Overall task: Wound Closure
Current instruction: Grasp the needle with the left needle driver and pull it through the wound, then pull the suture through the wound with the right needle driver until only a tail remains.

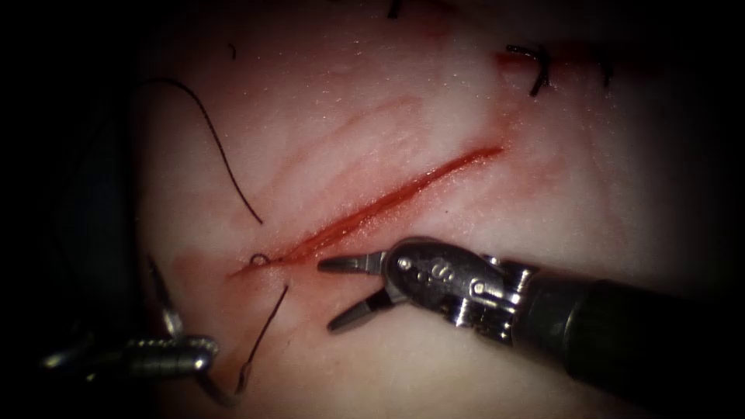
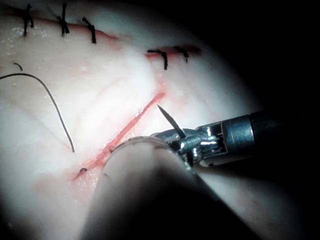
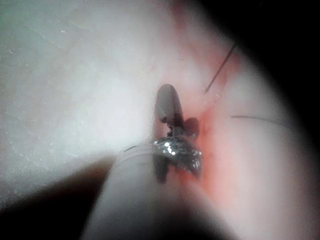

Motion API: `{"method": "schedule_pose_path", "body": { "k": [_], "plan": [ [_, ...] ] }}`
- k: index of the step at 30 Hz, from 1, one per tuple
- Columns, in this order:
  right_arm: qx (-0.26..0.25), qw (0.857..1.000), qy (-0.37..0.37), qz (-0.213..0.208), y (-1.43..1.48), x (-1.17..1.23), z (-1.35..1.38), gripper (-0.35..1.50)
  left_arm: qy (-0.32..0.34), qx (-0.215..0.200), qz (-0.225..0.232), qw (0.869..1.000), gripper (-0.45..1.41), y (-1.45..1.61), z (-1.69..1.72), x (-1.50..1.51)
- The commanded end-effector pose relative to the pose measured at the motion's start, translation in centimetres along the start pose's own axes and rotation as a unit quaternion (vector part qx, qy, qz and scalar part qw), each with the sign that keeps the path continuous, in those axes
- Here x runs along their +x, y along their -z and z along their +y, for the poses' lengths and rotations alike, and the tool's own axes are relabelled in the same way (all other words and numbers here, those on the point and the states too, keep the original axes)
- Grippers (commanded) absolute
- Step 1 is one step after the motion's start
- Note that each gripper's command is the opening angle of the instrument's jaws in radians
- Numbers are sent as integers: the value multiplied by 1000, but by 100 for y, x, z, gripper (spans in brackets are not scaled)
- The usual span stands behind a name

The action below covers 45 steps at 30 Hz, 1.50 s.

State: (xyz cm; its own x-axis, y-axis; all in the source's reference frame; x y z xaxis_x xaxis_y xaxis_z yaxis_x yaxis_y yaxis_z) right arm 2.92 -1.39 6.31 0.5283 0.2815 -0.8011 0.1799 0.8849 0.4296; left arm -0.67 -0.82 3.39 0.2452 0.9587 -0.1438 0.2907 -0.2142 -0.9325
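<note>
- The left tool (image 1: 159,351) is lying low at the near left edge of the tissue (image 1: 349,101), well to the left of the cut's left end. Whether its jaws are wide, narrow or holding anything cannot be told.
- A thin grey curve that looks like the needle (image 1: 221,397) is sitting just beside the right end of that tool, on the near side, out of the tissue. The frames are not showing whether the tool is gripping it.
- The thread (image 1: 221,155) is arching over the far left of the tissue and coming down to a point just left of the cut. A small loop of it is showing at the cut's left end, and another dark strand is running from there toward the near side, ending close to the needle.
- Red fluid (image 1: 194,273) is staining the tissue in a pale patch around the cut's left end.
- The cut (image 1: 388,202) is running as a red line from near left to far right, lying open along its length.
- The right tool (image 1: 327,296) is reaching in from the right and hovering on the near side of the cut, close to its left half. Its jaws are spread wide and are holding nothing; the farther jaw is pointing left just beside the cut's edge, the nearer one angling away from it.
- Finished stitches (image 1: 535,70) are crossing a second closed line at the far right, well apart from both tools.
</note>
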Motion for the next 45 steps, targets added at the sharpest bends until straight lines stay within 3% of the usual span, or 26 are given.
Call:
{"method": "schedule_pose_path", "body": {
  "k": [1, 4, 5, 7, 10, 11, 16, 17, 20, 24, 31, 34, 37, 45],
  "plan": [
    [-1, 1000, 2, -13, -4, -5, 7, 81, -32, -18, 1, 999, -35, -4, 10, 10],
    [-5, 1000, 3, -18, -3, -8, 9, 81, -64, -31, -2, 997, -35, -3, 23, 16],
    [-11, 1000, 3, -17, 0, -11, 11, 81, -134, -49, -7, 990, -35, 2, 41, 24],
    [-16, 1000, -1, -16, 3, -5, 12, 79, -180, -57, -11, 982, -35, 5, 51, 27],
    [-20, 999, -5, 29, 9, 22, 14, 78, -217, -75, -19, 973, -35, 11, 59, 26],
    [-21, 998, -4, 55, 9, 40, 14, 76, -225, -83, -22, 970, -35, 14, 60, 24],
    [-26, 996, -3, 87, 3, 74, 15, 76, -245, -92, -28, 965, -35, 17, 59, 21],
    [-32, 995, 0, 96, 1, 92, 19, 76, -262, -92, -33, 960, -35, 18, 59, 20],
    [-39, 994, 1, 103, -4, 107, 28, 74, -299, -88, -40, 949, -35, 20, 63, 20],
    [-44, 995, 5, 90, -13, 95, 32, 64, -328, -92, -45, 939, -35, 24, 73, 21],
    [-49, 995, 11, 86, -16, 83, 28, 47, -331, -95, -45, 938, -35, 23, 74, 21],
    [-33, 997, 19, 68, -20, 70, 24, -15, -333, -93, -44, 937, -35, 24, 72, 23],
    [-31, 997, 25, 59, -27, 58, 25, -35, -339, -90, -42, 936, -35, 24, 71, 23],
    [-30, 997, 27, 58, -24, 53, 26, -35, -342, -84, -40, 935, -35, 25, 68, 24]
  ]
}}
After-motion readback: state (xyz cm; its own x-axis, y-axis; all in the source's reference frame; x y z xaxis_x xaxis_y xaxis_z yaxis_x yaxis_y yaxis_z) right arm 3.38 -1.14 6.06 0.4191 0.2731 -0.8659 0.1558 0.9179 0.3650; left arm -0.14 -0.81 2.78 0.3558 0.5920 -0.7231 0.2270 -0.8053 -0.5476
